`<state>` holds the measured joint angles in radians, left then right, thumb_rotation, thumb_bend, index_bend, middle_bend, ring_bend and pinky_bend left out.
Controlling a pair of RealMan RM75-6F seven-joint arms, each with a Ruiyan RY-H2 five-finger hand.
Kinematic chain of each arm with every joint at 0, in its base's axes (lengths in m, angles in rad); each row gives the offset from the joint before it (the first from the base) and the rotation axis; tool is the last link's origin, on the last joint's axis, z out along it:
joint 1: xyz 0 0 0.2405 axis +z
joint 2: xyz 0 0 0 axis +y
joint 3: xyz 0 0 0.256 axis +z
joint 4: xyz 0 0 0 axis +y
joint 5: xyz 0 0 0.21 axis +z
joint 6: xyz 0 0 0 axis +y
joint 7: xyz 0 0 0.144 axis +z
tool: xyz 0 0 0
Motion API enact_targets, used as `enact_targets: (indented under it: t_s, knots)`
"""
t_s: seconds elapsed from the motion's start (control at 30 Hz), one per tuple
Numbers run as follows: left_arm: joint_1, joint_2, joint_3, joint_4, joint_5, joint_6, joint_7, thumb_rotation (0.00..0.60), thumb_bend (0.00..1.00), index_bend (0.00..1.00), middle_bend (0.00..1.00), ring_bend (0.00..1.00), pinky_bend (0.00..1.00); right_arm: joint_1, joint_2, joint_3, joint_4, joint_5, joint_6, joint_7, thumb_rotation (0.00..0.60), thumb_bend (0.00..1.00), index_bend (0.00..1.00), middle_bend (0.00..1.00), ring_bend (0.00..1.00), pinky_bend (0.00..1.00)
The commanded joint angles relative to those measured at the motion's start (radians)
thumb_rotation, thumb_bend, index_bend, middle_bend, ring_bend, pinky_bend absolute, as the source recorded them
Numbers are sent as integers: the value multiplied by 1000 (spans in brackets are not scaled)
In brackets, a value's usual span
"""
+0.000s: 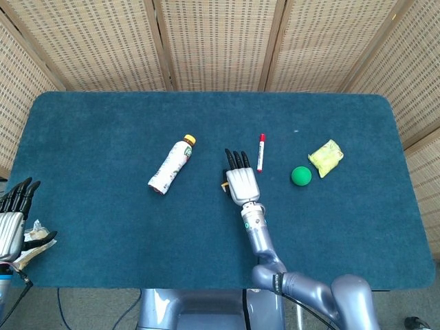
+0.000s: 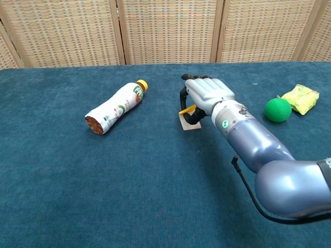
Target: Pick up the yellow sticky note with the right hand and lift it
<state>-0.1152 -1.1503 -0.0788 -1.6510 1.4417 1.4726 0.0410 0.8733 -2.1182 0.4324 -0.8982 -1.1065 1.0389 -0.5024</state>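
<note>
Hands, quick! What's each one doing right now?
Right hand: pinching the yellow sticky note.
Left hand: fingers straight, off at the table's edge; cannot tell whether it holds anything.

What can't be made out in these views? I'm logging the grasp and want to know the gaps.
- Sticky note: the right hand covers most of it in the head view, so fingers' contact is hidden there.
- Marker: hidden behind that hand in the chest view.
- Left hand: cut by the head view's left edge; the crumpled thing beside it is unidentifiable.
- Bottle: label too small to read.
</note>
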Motion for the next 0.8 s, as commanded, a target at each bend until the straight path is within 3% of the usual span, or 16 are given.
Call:
enact_targets:
  t_s: [0.03,0.3,0.53,0.8]
  knots:
    - [0,-1,-1,2,-2,-1,1,600,98,0,0,0,81,15,8,13,-15,2,9,-13,600,587,594,15,0,0]
    - [1,1,-4,0,-3,5,-3,600,98,0,0,0,82,0,66,19,-123,1,60,-32,600,583,596,16,0,0]
    - [4,0,4,-4,15,14,4,600,98,0,0,0,81,-118,238,26,-427,61,86,16,600,579,593,15,0,0]
    - [12,-5,19,-15,64,45,32,600,98,0,0,0,81,-274,444,-51,-706,2,207,49,600,580,599,17,0,0]
